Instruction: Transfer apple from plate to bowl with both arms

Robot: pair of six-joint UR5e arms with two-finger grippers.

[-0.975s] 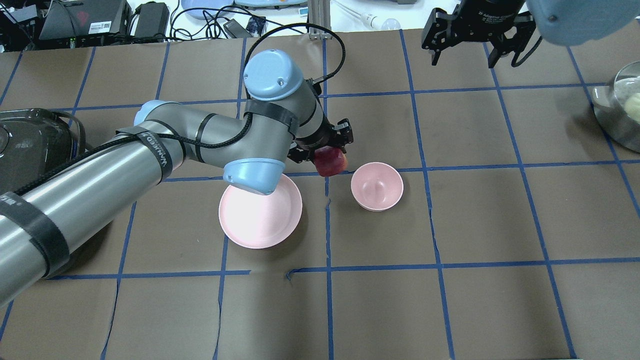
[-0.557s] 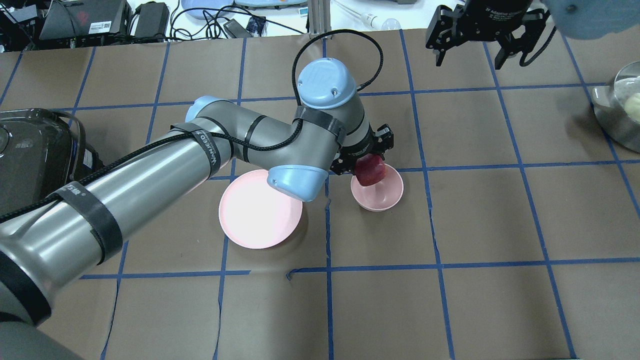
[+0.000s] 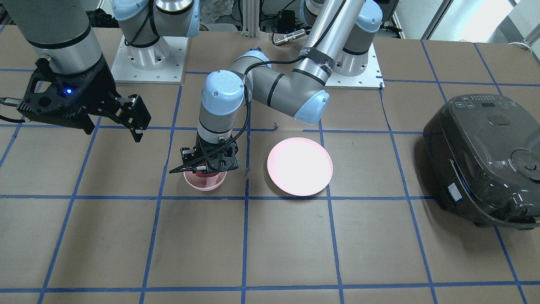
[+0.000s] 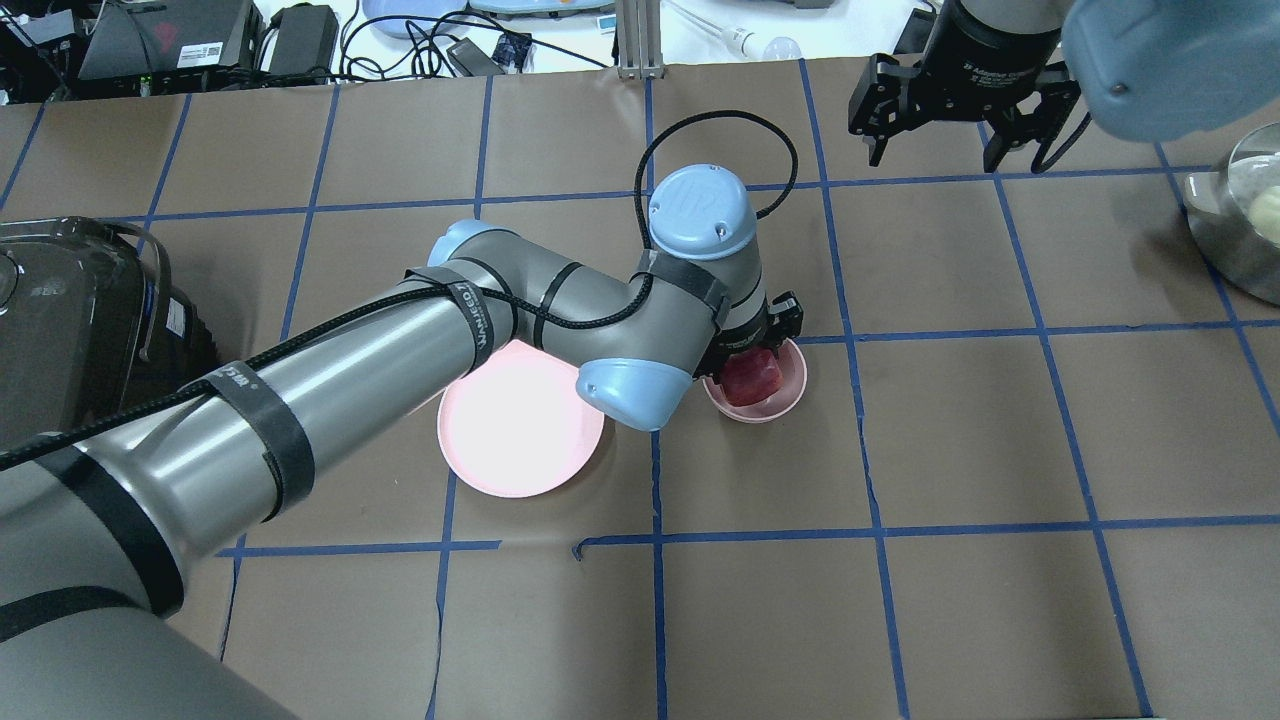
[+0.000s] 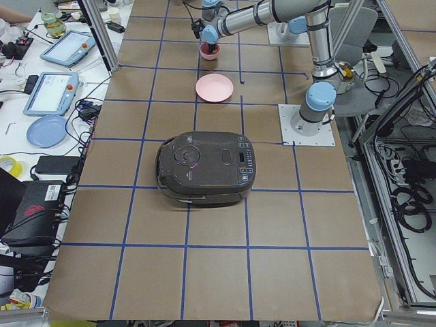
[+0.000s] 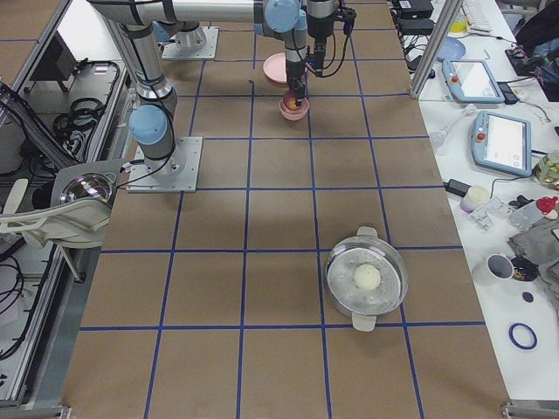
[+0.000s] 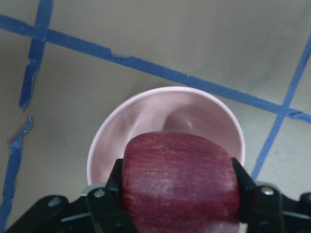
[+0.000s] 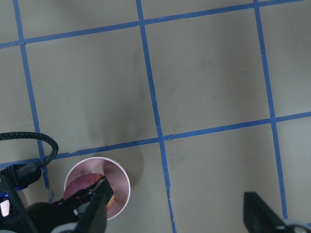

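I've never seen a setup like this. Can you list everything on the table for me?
plate: one, pale pink, mid-table.
bowl: one, pale pink, beside the plate.
apple: one, dark red, at the bowl's mouth.
rice cooker: one, black, at the table's end on the robot's left.
pot: one, silver, pale ball inside, toward the robot's right end.
table: one, brown covering, blue tape grid.
left arm: one, silver-grey, reaching to the bowl.
left gripper: one, black, shut on the apple.
right gripper: one, black, open, apart from the bowl.

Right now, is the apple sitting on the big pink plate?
No, the plate is bare, and the left claw grips the apple over the bowl.
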